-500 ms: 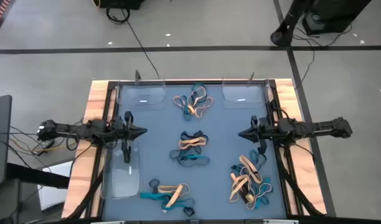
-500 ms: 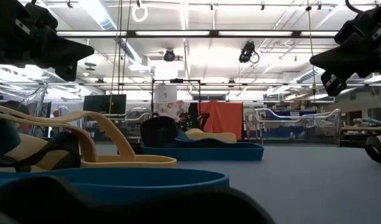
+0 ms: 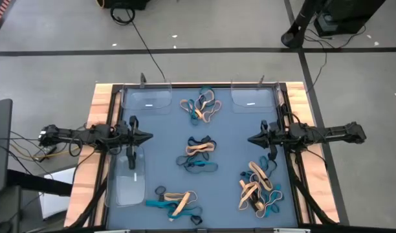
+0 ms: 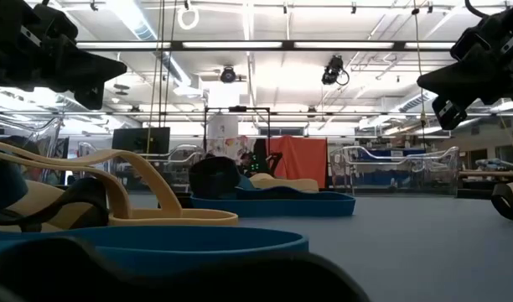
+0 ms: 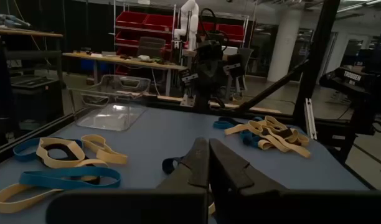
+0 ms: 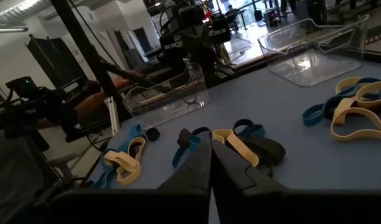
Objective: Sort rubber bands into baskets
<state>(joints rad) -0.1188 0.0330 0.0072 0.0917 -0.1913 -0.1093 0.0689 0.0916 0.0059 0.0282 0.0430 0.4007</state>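
Rubber bands in tan, teal-blue and black lie in four heaps on the blue table: at the far middle (image 3: 202, 107), the centre (image 3: 199, 154), the near middle (image 3: 176, 202) and the near right (image 3: 257, 188). Three clear baskets stand at the far left (image 3: 149, 100), the far right (image 3: 252, 98) and the near left (image 3: 130, 178). My left gripper (image 3: 149, 136) is shut and empty, above the table's left side. My right gripper (image 3: 251, 138) is shut and empty, above the right side. Both point at the centre heap.
Wooden rails edge the table on the left (image 3: 94, 149) and right (image 3: 308, 123). Black cables run along both sides (image 3: 295, 175). Bare blue table lies between the heaps and the grippers.
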